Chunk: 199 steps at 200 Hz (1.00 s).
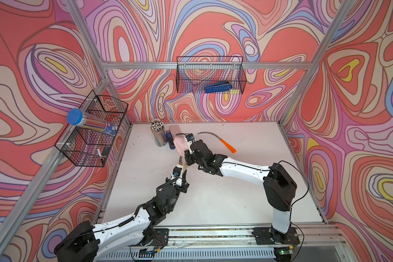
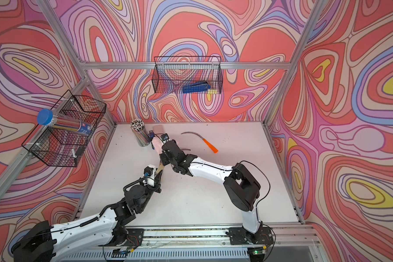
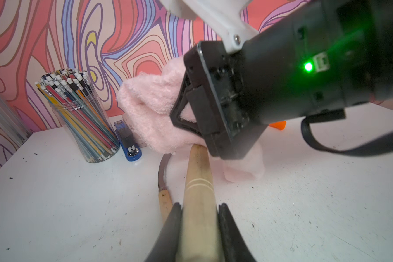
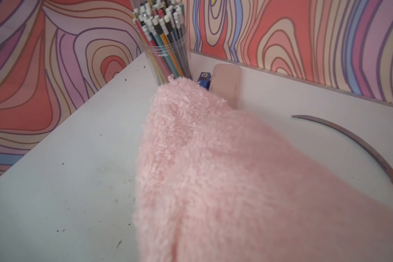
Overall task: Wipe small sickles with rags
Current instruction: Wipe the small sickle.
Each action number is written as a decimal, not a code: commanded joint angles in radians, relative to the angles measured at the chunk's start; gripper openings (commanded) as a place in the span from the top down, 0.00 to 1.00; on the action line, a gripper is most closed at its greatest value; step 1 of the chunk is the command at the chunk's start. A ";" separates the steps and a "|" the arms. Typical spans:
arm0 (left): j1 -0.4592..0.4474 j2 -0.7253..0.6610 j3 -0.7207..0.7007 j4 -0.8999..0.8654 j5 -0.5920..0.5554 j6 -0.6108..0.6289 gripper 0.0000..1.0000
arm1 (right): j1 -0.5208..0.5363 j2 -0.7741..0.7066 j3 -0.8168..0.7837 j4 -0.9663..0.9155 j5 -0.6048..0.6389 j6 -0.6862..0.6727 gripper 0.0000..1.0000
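Note:
My left gripper [image 3: 200,207] is shut on the pale wooden handle of a small sickle [image 3: 196,181], near the table's middle left in a top view [image 1: 183,169]. That sickle's blade is hidden under the fluffy pink rag [image 3: 154,106]. My right gripper [image 3: 183,118] is shut on the rag [image 4: 213,170], just beyond the left one [image 1: 184,150]. The rag covers its fingers in the right wrist view. A second wooden-handled sickle [image 3: 163,199] lies on the table beside the held one. An orange-handled sickle [image 1: 227,145] lies apart, back right, in both top views [image 2: 210,146].
A clear cup of pencils [image 1: 159,133], a blue stapler [image 1: 171,141] and a smooth pink case [image 1: 174,129] stand at the back left, close to the rag. Wire baskets hang on the left wall [image 1: 93,133] and the back wall [image 1: 210,74].

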State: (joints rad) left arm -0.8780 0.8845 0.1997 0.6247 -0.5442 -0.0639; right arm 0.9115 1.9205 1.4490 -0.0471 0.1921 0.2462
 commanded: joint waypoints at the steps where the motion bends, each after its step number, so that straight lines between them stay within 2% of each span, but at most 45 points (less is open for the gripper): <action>1: -0.003 -0.010 0.003 0.043 -0.013 -0.011 1.00 | 0.006 -0.015 -0.017 0.016 -0.040 0.026 1.00; 38: -0.003 -0.024 0.000 0.030 -0.008 -0.017 1.00 | -0.014 0.047 0.044 -0.061 0.044 0.044 1.00; 91: -0.003 -0.025 -0.001 0.030 -0.011 -0.016 1.00 | -0.191 0.152 0.118 -0.141 0.030 0.088 1.00; 122: -0.003 -0.032 -0.001 0.029 -0.008 -0.014 1.00 | -0.257 0.195 0.149 -0.175 0.070 0.087 1.00; 143: -0.003 -0.033 -0.001 0.029 -0.010 -0.014 1.00 | -0.261 0.207 0.167 -0.196 0.118 0.079 1.00; 171: -0.003 -0.030 0.001 0.030 -0.010 -0.014 1.00 | -0.243 0.201 0.176 -0.186 0.044 0.074 1.00; 199: -0.003 -0.025 0.000 0.035 -0.012 -0.013 1.00 | -0.161 0.196 0.204 -0.185 0.019 0.048 1.00</action>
State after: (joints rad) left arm -0.8780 0.8703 0.1997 0.6159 -0.5461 -0.0673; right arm 0.6758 2.1204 1.6131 -0.2264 0.2520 0.3168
